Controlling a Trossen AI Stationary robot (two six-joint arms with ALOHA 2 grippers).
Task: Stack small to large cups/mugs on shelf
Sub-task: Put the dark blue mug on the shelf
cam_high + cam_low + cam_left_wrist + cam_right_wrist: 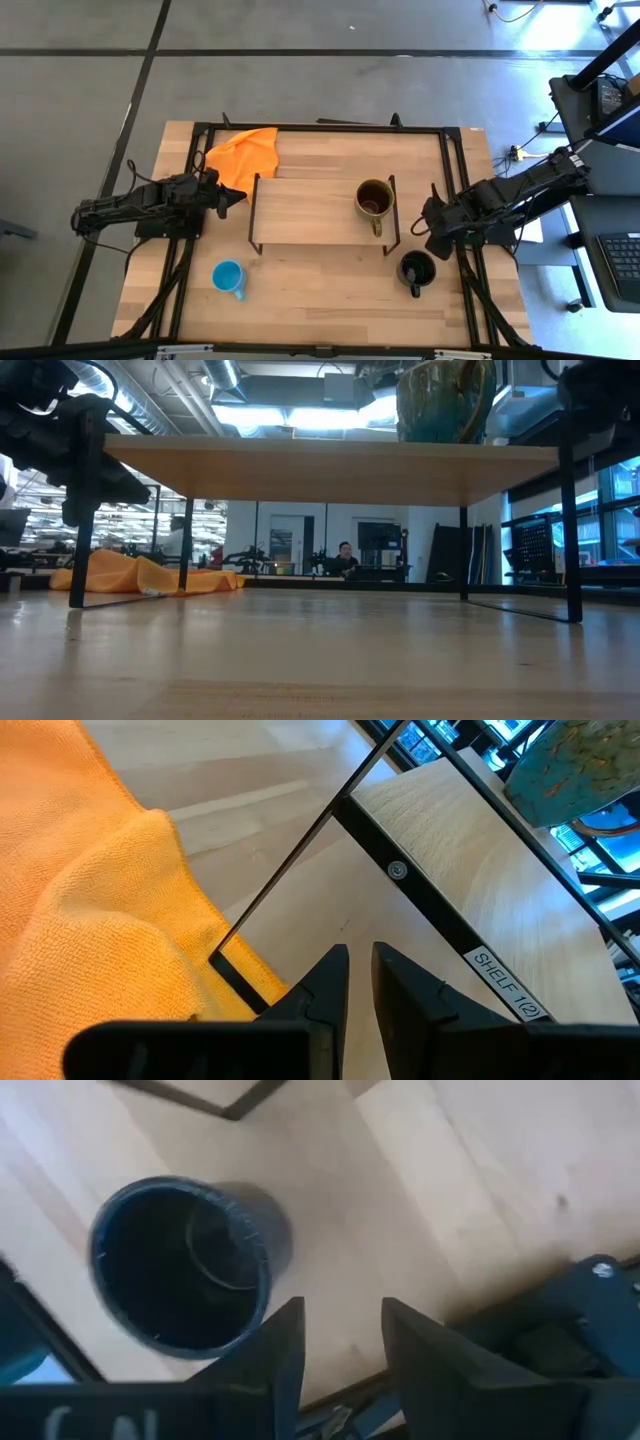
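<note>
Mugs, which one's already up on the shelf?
The olive-brown mug, at the shelf's right end; the blue mug and black mug sit on the tabletop.

Overhead and table-level cameras both see the shelf [315, 210]; wrist cameras sit close.

The shelf [300, 210] board is lying bare from center toward 9 o'clock; the olive-brown mug [374, 198] is blocking its 3 o'clock end. An orange cloth [245, 155] is crowding the 10 o'clock corner.
</note>
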